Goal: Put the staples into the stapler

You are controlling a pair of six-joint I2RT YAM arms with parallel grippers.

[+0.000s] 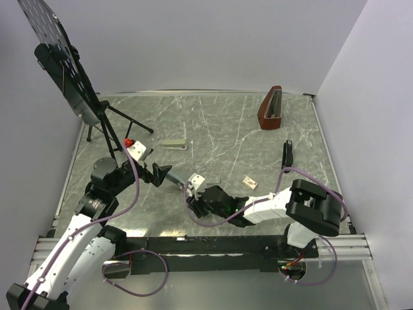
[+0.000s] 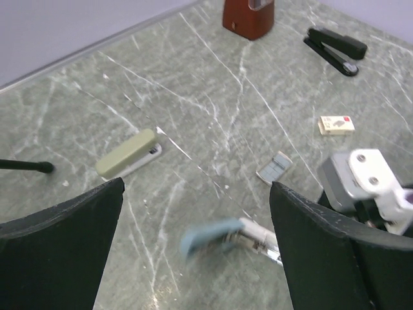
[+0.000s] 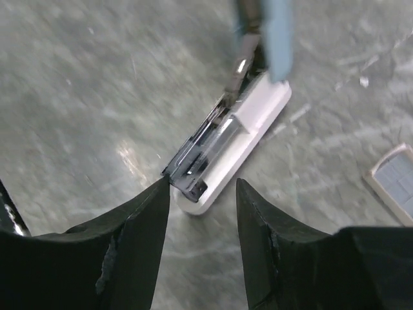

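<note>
Two grippers face the open stapler [image 3: 226, 148]; it lies just ahead of the right gripper [image 3: 203, 187], long axis running away; left gripper [image 2: 197, 187] farther; both jaws apart, empty.

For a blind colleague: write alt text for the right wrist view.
An opened white-and-blue stapler lies on the marbled table, silvery rail exposed, its end beyond the right gripper, jaws apart. A small grey piece lies at the edge.
</note>
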